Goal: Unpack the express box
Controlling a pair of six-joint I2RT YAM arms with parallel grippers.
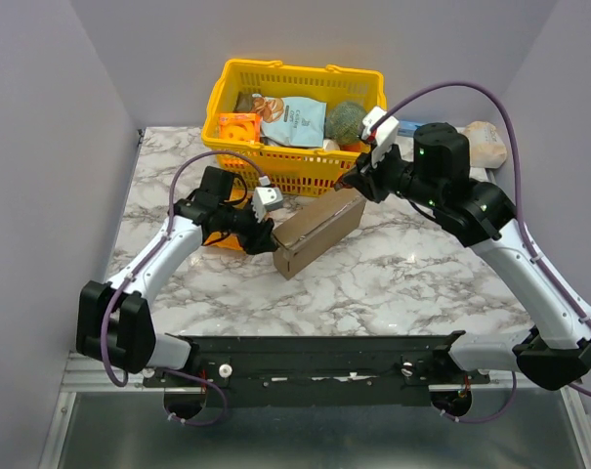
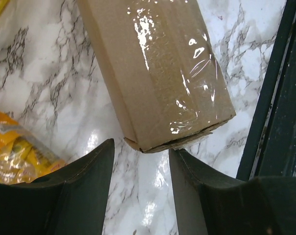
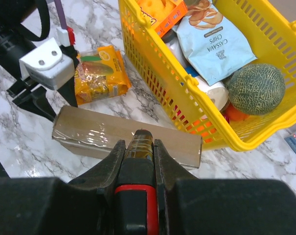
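The express box [image 1: 319, 233] is a brown cardboard mailer sealed with clear tape. It lies closed and slanted in the middle of the marble table and also shows in the left wrist view [image 2: 157, 73] and the right wrist view [image 3: 94, 133]. My left gripper [image 1: 272, 237] is open, its jaws [image 2: 141, 149] just short of the box's near left end. My right gripper [image 1: 358, 186] is shut on a black and red cutter [image 3: 139, 147]. The cutter's amber tip is in the air well above the box, in front of the basket.
A yellow plastic basket [image 1: 315, 174] with several groceries stands behind the box, close to my right gripper. A yellow snack packet [image 3: 96, 73] lies on the table beside my left gripper. A beige bag [image 1: 485, 143] lies at the back right.
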